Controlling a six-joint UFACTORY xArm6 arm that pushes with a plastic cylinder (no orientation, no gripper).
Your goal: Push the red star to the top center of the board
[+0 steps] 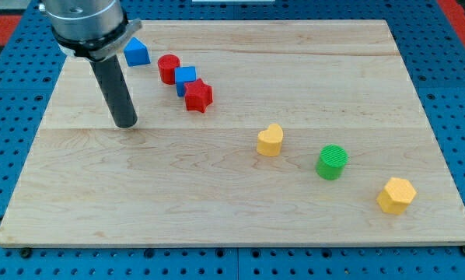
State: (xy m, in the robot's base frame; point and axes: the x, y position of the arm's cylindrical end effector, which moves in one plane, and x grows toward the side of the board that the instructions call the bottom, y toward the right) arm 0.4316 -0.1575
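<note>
My tip (pixel 125 123) is a bare rod with no fingers to part or close. It rests on the board (pixel 217 194), well left of the red star (pixel 198 96)

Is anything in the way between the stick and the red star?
No. My tip sits to the view's left of the red star with bare board between. The blue cube touches the star on its upper-left side, off that line.
</note>
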